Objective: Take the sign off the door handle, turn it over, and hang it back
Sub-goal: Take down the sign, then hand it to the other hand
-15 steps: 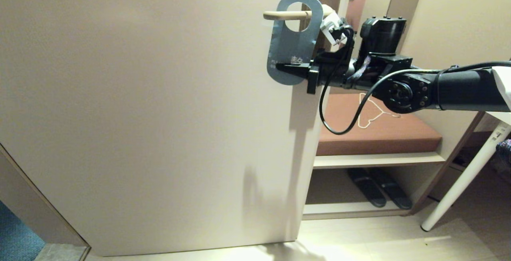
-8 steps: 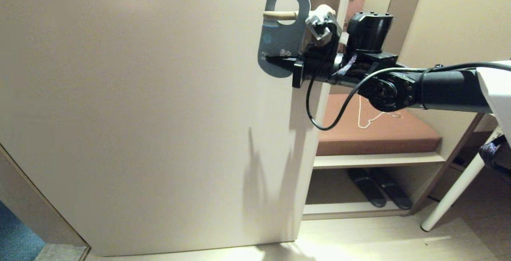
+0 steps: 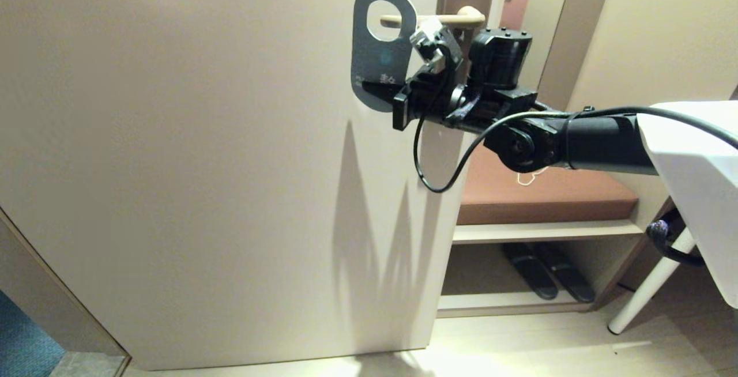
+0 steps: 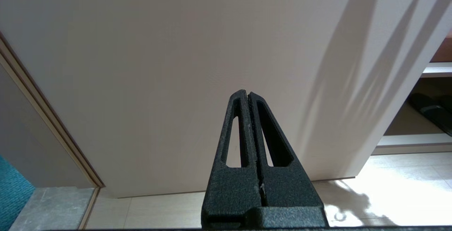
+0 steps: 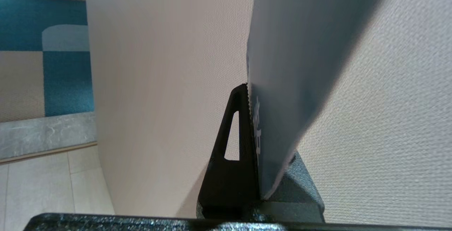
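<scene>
The blue sign (image 3: 381,57) stands upright against the door, at the free end of the beige door handle (image 3: 447,19). The handle's tip shows inside the sign's round hole. My right gripper (image 3: 372,87) reaches in from the right and is shut on the sign's lower end. In the right wrist view the sign (image 5: 289,65) sits edge-on between the two fingers (image 5: 233,135), with white lettering beside the pad. My left gripper (image 4: 248,95) is shut on nothing and points at the lower part of the door.
The pale door (image 3: 202,135) fills the left and middle. Right of it is a bench with a brown cushion (image 3: 576,195), where a white wire hanger (image 3: 533,179) lies. Dark slippers (image 3: 545,276) sit on the shelf below. A white table leg (image 3: 646,290) stands at far right.
My right gripper has carried the sign leftward along the handle, from near the plate to the handle's free tip. The arm has stretched further across the door edge.
</scene>
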Controlling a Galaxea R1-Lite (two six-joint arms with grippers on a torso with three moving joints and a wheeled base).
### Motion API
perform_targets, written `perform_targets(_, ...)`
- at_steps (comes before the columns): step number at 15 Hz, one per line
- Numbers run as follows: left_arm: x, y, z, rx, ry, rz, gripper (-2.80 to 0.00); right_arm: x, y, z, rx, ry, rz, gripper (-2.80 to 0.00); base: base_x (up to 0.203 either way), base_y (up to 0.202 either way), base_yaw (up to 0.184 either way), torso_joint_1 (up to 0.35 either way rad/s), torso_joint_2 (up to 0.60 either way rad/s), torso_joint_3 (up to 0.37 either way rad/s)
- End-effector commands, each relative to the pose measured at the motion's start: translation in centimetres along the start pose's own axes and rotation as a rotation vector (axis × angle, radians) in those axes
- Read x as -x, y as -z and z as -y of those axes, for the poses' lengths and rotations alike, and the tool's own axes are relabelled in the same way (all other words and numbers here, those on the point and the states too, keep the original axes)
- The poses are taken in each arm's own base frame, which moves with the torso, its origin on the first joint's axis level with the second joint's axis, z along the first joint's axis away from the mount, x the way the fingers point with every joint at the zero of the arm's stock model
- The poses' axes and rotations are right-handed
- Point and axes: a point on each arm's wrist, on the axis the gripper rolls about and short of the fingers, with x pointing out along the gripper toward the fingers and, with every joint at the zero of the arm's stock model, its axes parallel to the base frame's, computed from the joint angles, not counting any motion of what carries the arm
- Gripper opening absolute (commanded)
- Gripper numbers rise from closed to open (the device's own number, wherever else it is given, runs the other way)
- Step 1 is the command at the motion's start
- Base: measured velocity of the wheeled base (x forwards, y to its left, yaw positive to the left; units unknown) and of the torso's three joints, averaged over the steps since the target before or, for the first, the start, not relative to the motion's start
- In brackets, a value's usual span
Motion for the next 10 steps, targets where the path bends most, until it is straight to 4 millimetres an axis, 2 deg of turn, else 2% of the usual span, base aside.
perform_targets(1,0.0,0.0,0.0,0.0,0.0,0.0,-2.8,-0.2,0.4,-0.2,-0.004,-0.01,-0.007,-2.8,0.0,0.0,0.0,0.0,0.0,0.0)
perform_targets(6,0.0,0.0,0.0,0.0,0.0,0.0,-2.8,1.5,0.4,-1.6,-0.047,-0.054,-0.06,-2.8,0.0,0.0,0.0,0.0,0.0,0.0)
perform_targets(10,0.0,0.0,0.0,0.0,0.0,0.0,-2.8,4.5,-0.8,-3.5,-0.081,-0.155,-0.084,-2.8,0.0,0.0,0.0,0.0,0.0,0.0)
